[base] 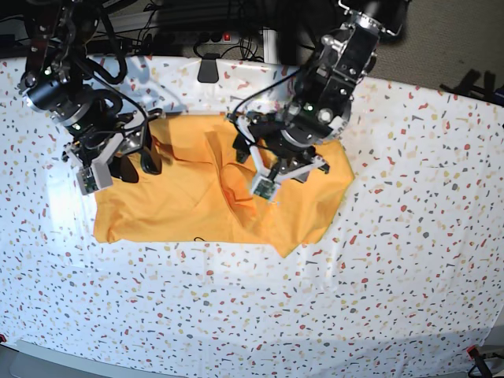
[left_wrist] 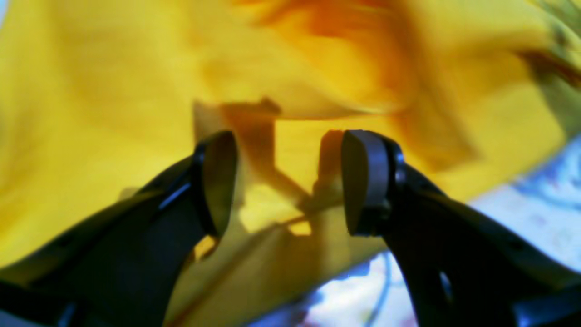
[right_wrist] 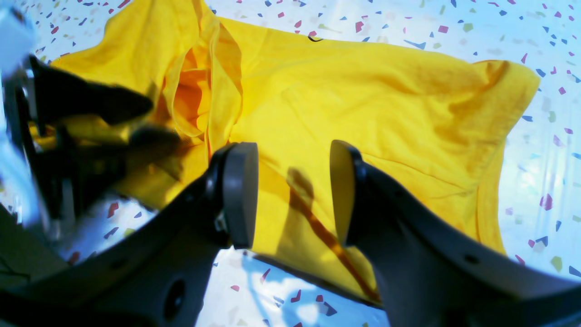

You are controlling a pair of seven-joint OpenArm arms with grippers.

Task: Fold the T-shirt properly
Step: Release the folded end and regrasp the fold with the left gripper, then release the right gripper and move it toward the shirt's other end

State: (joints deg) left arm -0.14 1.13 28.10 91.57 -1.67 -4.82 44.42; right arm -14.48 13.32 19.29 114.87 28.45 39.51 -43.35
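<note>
- T-shirt point(base: 197, 201) lies in the middle-left of the base view, spread on the tablecloth point(base: 394, 260), mostly flat
- bunched ridge of folds runs through its middle, right of centre; lower right corner hangs down to a point
- tiny dark mark shows at the shirt's bottom edge in the base view
- left gripper point(base: 264, 161) sits over the crumpled middle part, centre of frame; jaws wide apart, nothing between them, cloth right below in the left wrist view (blurred)
- right gripper point(base: 138, 164) is at the shirt's upper left edge in the base view; jaws partly apart, no cloth pinched, fabric seen through the gap in the right wrist view
- tablecloth is white with coloured specks, covering the whole table
</note>
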